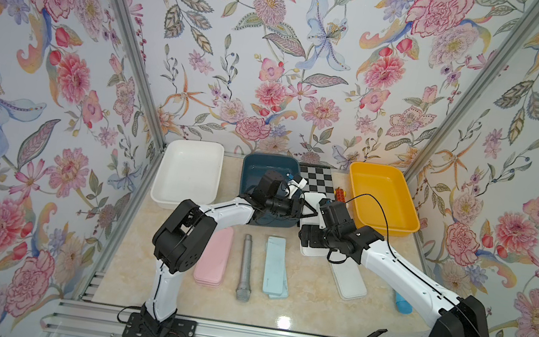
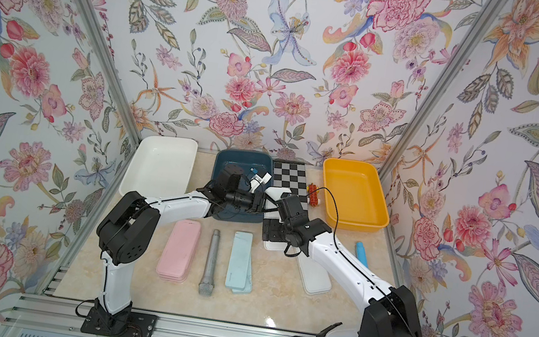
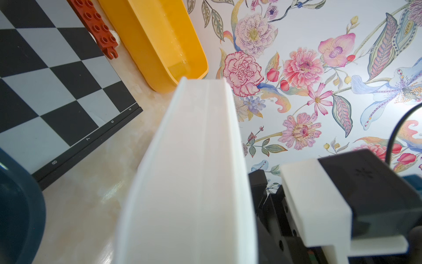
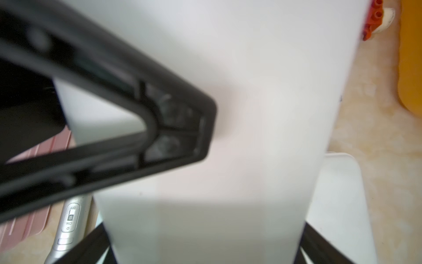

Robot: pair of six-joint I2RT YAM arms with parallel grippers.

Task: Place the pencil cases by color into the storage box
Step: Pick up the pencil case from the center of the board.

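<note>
A white pencil case (image 1: pixel 313 197) (image 2: pixel 279 192) hangs above the table between the dark blue box and the yellow box. Only my right gripper grips it. My left gripper (image 1: pixel 304 206) is still closing on its flat faces, and one of its fingers (image 4: pixel 173 128) lies on the case (image 4: pixel 262 102). My right gripper (image 1: pixel 313 239) clamps the case across its width. In the left wrist view the case (image 3: pixel 194 171) shows edge-on. A second white case (image 1: pixel 349 279) lies on the table under my right arm. Two stacked pink cases (image 1: pixel 213 258) and two stacked pale blue cases (image 1: pixel 276 268) lie near the front.
At the back stand a white box (image 1: pixel 188 171), a dark blue box (image 1: pixel 261 164) and a yellow box (image 1: pixel 382 201). A chessboard (image 1: pixel 317 180) and a red brick (image 1: pixel 340 194) lie between them. A grey microphone (image 1: pixel 245 263) lies between the pink and blue cases, and a blue tube (image 1: pixel 402 303) lies at the right.
</note>
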